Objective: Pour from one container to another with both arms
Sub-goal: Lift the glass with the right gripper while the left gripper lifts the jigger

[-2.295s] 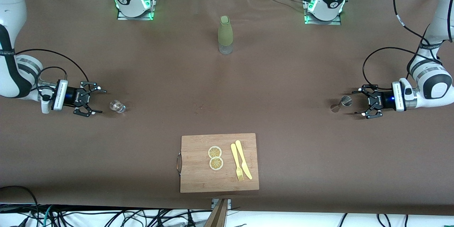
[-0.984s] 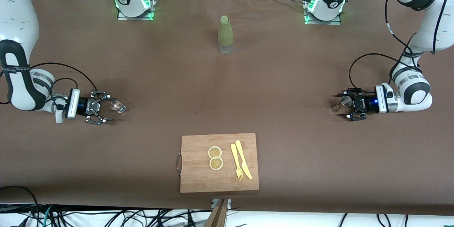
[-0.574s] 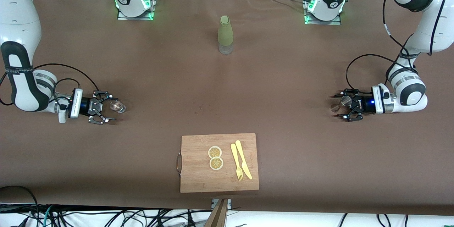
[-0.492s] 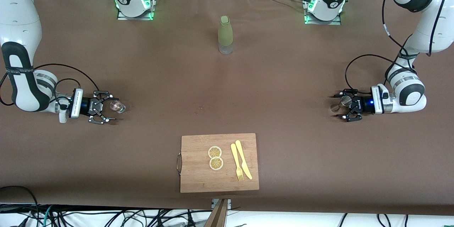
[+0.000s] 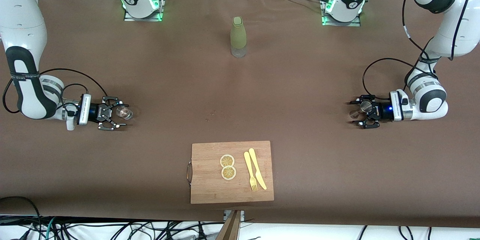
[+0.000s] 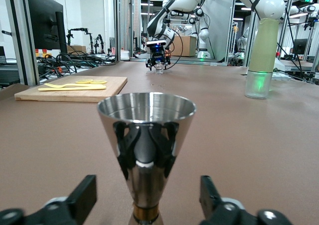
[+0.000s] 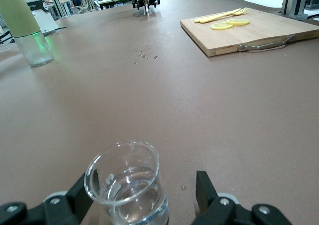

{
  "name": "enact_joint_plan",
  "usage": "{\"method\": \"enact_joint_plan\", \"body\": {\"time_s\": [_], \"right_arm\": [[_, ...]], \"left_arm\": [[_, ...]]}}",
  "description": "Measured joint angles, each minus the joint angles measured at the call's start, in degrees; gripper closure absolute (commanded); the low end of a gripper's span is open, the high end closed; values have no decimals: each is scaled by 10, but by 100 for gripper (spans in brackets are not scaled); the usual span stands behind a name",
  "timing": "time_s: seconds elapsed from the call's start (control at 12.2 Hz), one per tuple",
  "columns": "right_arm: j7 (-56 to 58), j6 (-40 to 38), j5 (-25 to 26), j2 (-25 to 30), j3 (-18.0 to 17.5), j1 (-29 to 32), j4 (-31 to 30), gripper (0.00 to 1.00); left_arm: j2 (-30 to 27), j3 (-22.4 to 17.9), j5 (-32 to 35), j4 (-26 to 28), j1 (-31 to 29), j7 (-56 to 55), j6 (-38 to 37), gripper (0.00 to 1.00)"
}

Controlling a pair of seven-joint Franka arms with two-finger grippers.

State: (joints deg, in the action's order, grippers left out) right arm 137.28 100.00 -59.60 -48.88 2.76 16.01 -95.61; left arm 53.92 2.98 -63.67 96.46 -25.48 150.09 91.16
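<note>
While your bottle (image 5: 238, 36) and cutting board (image 5: 231, 172) sit mid-table, left gripper (image 5: 360, 113) straddles the jigger (image 6: 146, 150), right gripper (image 5: 114, 113) the glass (image 7: 127, 185); both low, level, fingers spread

arms: I see two glossy white jointed arms, left arm (image 5: 431, 101), right arm (image 5: 28, 93), black joint bands
cables: black loops at both wrists
bases: green lights, white tops
grippers: black linkage fingers, blue wrist light

A wooden cutting board (image 5: 210, 187) holds two lemon slices (image 5: 227, 167), a yellow fork (image 5: 250, 172) and knife (image 5: 258, 168).
</note>
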Motion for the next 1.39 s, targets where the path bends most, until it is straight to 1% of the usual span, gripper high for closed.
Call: {"method": "enact_joint_plan", "body": {"time_s": [0.08,0.16,0.25,0.33,0.41,0.49,0.82,0.98,1.07,1.15,1.23,1.39], "right_arm": [[7,0,0,0,0,-1,1,24],[9,0,0,0,0,-2,1,26],[11,0,0,0,0,-3,1,31],[12,0,0,0,0,-4,1,37],[13,0,0,0,0,-4,1,39],[13,0,0,0,0,-4,1,46],[15,0,0,0,0,-6,1,47],[16,0,0,0,0,-6,1,54],[16,0,0,0,0,-6,1,55],[16,1,0,0,0,-6,2,58],[17,4,0,0,0,-7,3,59],[18,22,0,1,0,-10,11,62]], "left_arm": [[0,0,-6,0,1,1,0,48],[1,0,-9,1,3,2,0,68],[1,0,-11,2,5,3,0,87],[2,0,-13,2,8,4,0,98],[3,0,-14,2,9,4,0,100],[3,0,-14,2,9,4,0,100],[3,0,-15,1,10,5,-2,100],[3,0,-15,1,11,5,-3,100],[3,0,-15,1,11,5,-3,100],[3,0,-15,1,11,6,-5,100],[3,0,-15,0,11,7,-9,100],[3,0,-15,-4,11,8,-17,100]]}}
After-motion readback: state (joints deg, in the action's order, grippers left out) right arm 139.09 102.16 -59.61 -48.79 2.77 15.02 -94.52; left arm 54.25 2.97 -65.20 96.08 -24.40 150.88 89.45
